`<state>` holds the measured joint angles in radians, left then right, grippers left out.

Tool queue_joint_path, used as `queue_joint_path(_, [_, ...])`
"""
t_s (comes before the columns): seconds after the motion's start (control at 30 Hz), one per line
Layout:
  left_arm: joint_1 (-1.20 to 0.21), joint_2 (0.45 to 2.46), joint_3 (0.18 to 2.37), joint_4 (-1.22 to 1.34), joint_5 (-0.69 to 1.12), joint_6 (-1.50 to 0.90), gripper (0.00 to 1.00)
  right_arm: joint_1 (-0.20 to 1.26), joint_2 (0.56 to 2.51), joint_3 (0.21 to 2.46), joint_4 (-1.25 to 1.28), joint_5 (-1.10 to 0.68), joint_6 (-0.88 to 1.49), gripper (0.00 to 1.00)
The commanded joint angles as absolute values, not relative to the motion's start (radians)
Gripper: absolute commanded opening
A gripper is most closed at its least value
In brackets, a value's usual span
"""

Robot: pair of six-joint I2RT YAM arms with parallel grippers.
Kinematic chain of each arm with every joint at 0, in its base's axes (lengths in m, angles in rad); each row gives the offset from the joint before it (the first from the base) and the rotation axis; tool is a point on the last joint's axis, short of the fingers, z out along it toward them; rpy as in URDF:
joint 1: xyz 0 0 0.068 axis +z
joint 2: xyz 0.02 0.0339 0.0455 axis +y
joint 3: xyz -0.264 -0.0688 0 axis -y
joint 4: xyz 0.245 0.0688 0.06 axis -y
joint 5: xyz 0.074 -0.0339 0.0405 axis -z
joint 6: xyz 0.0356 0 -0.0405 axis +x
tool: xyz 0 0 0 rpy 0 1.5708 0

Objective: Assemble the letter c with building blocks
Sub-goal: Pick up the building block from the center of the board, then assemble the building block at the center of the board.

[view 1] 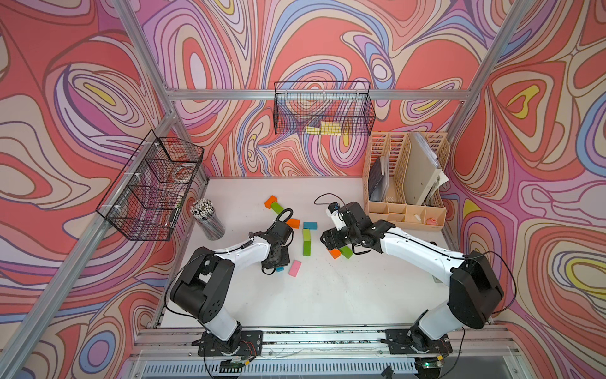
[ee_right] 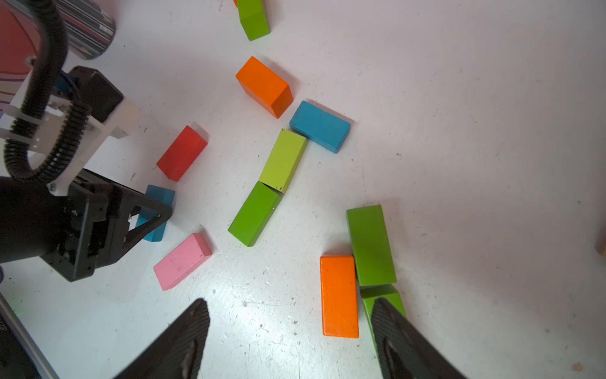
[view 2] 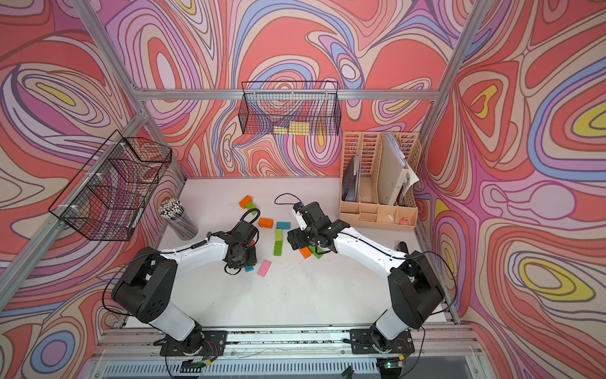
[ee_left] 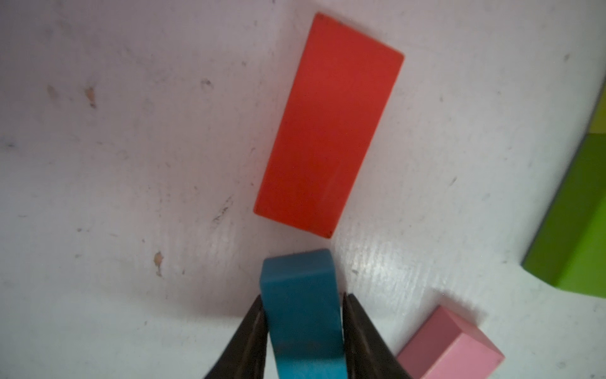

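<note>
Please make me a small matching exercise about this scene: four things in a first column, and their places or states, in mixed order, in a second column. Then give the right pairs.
Column one:
1. left gripper
2. right gripper
3. pink block
4. yellow pads

Column two:
A. in the wire basket on the back wall
B. open, holding nothing
C. flat on the table, touching no other block
D. closed on a blue block

Pairs: 1-D, 2-B, 3-C, 4-A.
</note>
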<state>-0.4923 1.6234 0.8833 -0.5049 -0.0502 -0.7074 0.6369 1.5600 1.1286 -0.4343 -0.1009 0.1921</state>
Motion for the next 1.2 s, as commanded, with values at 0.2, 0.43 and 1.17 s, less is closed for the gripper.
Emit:
queue_joint_path(0.2, [-0.553, 1.564, 0.951, -0.63, -0.121, -0.641, 0.25, 0.566, 1.469, 1.038, -0.384, -0.128, 0.198, 0.8])
queue_joint_path(0.43, [-0.601, 1.493, 1.019, -0.675, -0.114, -0.419, 0.22, 0.508, 1.422, 0.979, -0.35, -0.171, 0.188, 0.8])
queue_joint_path(1.17, [-0.708, 1.614, 1.215, -0.801, 0.156, 0.515, 0.14, 0.398, 1.277, 0.843, -0.242, -0.331, 0.251, 0.8])
